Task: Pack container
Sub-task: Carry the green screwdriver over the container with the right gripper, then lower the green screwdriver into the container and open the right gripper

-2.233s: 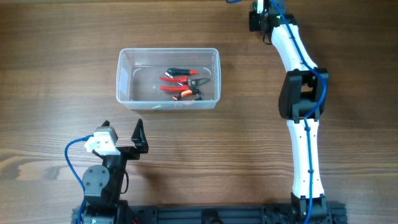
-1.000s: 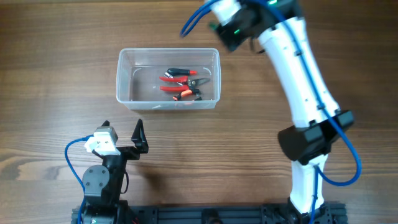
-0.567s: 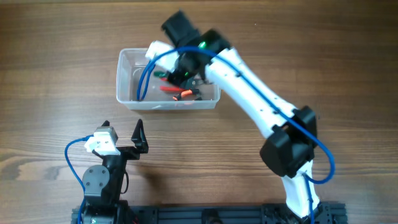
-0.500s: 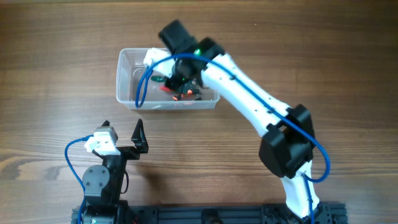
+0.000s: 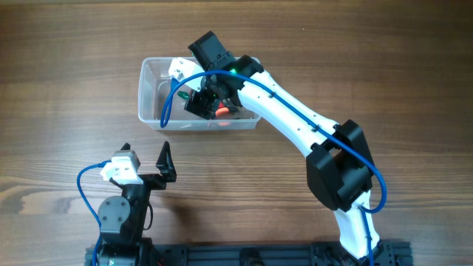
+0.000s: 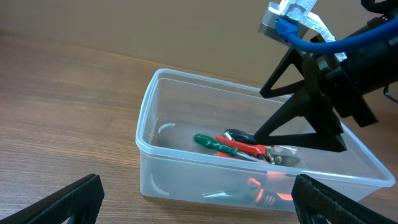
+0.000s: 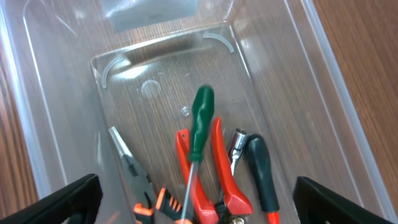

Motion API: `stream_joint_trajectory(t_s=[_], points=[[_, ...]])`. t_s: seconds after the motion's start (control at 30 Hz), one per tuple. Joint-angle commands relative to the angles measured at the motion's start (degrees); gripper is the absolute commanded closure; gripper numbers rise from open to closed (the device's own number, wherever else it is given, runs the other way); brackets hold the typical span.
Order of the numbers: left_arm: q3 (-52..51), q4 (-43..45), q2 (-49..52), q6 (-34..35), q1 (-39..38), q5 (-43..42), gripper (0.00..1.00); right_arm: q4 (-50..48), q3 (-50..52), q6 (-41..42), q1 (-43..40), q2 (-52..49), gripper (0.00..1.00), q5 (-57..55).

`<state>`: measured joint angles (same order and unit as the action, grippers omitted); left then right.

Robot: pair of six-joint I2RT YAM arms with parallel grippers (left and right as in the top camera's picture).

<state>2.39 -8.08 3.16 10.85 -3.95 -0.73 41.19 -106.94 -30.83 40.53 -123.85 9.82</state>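
Observation:
The container (image 5: pixel 148 100) is a clear shallow tub at the table's upper middle. My right gripper (image 5: pixel 209 102) hangs over it, open, fingers far apart with nothing between them. Below it a green-handled screwdriver (image 7: pixel 200 124) lies, slightly blurred, across red-handled pliers (image 7: pixel 225 177). Beside these lie a black-handled tool (image 7: pixel 261 165) and orange-and-black pliers (image 7: pixel 142 180). In the left wrist view the green screwdriver (image 6: pixel 210 143) shows over the container's near rim, under the right arm's black fingers (image 6: pixel 298 124). My left gripper (image 5: pixel 145 155) stands open and empty, nearer the front than the container.
The right arm (image 5: pixel 295 125) stretches diagonally from its base at the front right to the container. The left arm's base (image 5: pixel 118 214) sits at the front left. Bare wooden tabletop (image 5: pixel 66 66) surrounds the container on all sides.
The right arm swung in from the far right edge to the container and rose. Its jaws have opened and the green screwdriver now lies on the pliers. The left arm has not moved.

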Motion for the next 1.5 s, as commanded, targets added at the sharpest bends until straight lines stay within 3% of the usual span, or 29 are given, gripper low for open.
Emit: stream_joint_trajectory(t_s=[0.0, 0.3, 0.47, 0.57, 0.73, 0.97, 1.13, 1.23, 1.47], points=[[-0.2, 0.0, -0.1, 0.5, 0.3, 0.2, 0.0, 0.5, -4.6, 3.8, 0.0, 3.1, 0.01, -3.2], [-0.2, 0.0, -0.1, 0.5, 0.3, 0.2, 0.0, 0.9, -6.6, 3.7, -0.2, 18.3, 0.01, -32.3], [-0.2, 0.0, -0.1, 0.5, 0.3, 0.2, 0.0, 4.3, -6.6, 3.8, -2.4, 22.4, 0.01, -36.5], [-0.2, 0.0, -0.1, 0.5, 0.3, 0.2, 0.0, 9.8, -6.6, 3.8, -4.8, 23.5, 0.01, -44.4], [-0.2, 0.0, -0.1, 0.5, 0.3, 0.2, 0.0, 17.8, -5.0, 4.1, -9.8, 27.3, 0.01, -38.8], [-0.2, 0.0, -0.1, 0.5, 0.3, 0.2, 0.0, 19.1, 12.5, 4.6, -15.6, 42.2, 0.01, -35.9], [-0.3, 0.0, -0.1, 0.5, 0.3, 0.2, 0.0, 23.6, 30.2, 14.2, -17.3, 50.6, 0.01, -37.4], [-0.2, 0.0, -0.1, 0.5, 0.3, 0.2, 0.0, 18.8, 39.8, 17.8, -18.4, 54.1, 0.01, -36.1], [-0.2, 0.0, -0.1, 0.5, 0.3, 0.2, 0.0, 5.3, 55.3, 17.3, -18.5, 55.4, 0.01, -26.7]])
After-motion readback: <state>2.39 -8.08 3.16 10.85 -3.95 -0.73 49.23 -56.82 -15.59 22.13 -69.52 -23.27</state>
